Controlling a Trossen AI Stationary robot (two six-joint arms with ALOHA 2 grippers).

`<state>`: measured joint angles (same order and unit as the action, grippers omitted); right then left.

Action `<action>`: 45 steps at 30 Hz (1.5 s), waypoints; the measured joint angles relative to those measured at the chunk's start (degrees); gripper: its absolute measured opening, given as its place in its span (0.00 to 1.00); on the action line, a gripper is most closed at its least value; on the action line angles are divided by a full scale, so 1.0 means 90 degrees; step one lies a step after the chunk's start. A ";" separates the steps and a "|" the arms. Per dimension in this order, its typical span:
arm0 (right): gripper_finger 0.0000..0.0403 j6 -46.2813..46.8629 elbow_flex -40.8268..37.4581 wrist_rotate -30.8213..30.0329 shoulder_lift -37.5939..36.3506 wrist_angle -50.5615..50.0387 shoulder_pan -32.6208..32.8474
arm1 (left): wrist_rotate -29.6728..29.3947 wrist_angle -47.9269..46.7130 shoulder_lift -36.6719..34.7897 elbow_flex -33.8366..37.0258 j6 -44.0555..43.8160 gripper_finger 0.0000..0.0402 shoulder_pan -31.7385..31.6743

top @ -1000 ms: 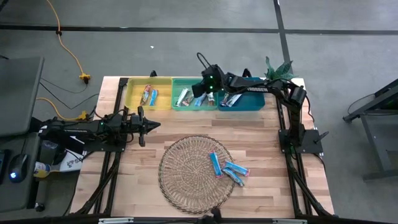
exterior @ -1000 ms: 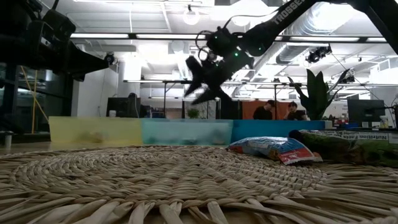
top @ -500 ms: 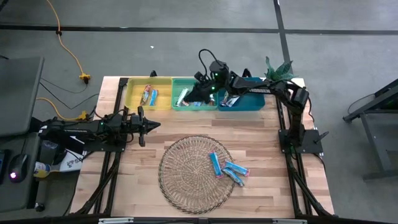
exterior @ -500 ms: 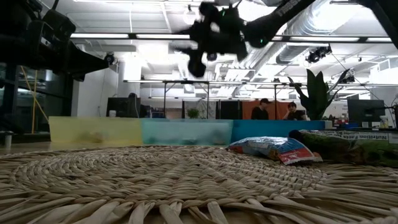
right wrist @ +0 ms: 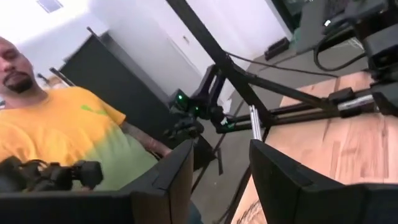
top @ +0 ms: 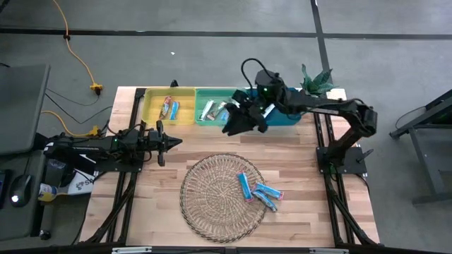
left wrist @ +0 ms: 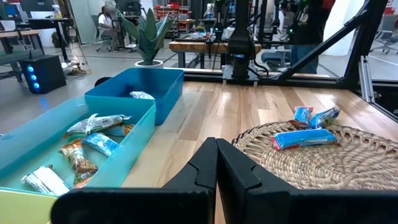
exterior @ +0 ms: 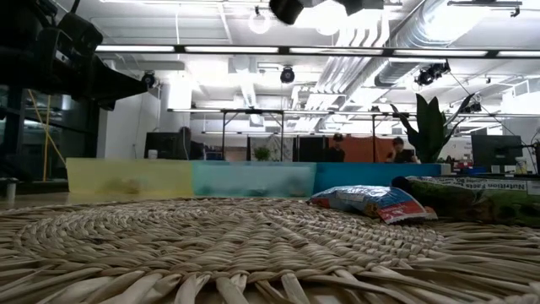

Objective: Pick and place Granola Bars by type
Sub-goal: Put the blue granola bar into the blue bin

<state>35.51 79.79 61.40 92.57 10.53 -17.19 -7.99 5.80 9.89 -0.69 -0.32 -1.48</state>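
Three blue-wrapped granola bars (top: 256, 192) lie flat on the round wicker mat (top: 212, 201), toward its right side; the left wrist view shows these bars (left wrist: 305, 135) too. More bars lie in the yellow bin (top: 169, 108), the green bin (top: 217, 110) and the blue bin (top: 275, 113) along the far edge. My right gripper (top: 236, 121) hangs high over the table just in front of the green bin, open, with nothing between its fingers (right wrist: 174, 177). My left gripper (top: 169, 142) waits shut at the table's left side.
A potted plant (top: 316, 77) stands at the far right corner behind the blue bin. Bare wood lies between the bins and the mat (top: 282, 144). A person in a yellow shirt (right wrist: 68, 137) shows beyond the table in the right wrist view.
My right gripper has risen from just above the green bin and come toward the table's near edge, tipping from pointing down to about level; in the low view it has climbed out of the picture's top. The bars on the mat have kept still.
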 joint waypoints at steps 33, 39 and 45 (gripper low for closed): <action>0.35 0.0342 0.0000 -0.7879 -0.1342 -0.8161 0.3388 | 0.0000 0.0002 0.0000 0.0000 0.0002 0.00 0.0000; 0.35 0.0977 0.0000 -0.7896 -0.1144 -0.8223 0.3855 | 0.0000 0.0004 -0.0002 0.0000 0.0001 0.00 -0.0001; 0.35 0.1708 0.0000 -0.7697 -0.0739 -0.8355 0.4475 | 0.0016 0.0002 -0.0001 0.0000 0.0001 0.00 0.0000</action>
<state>50.89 79.79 -7.88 85.92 -64.66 23.09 -7.84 5.82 9.88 -0.69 -0.31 -1.48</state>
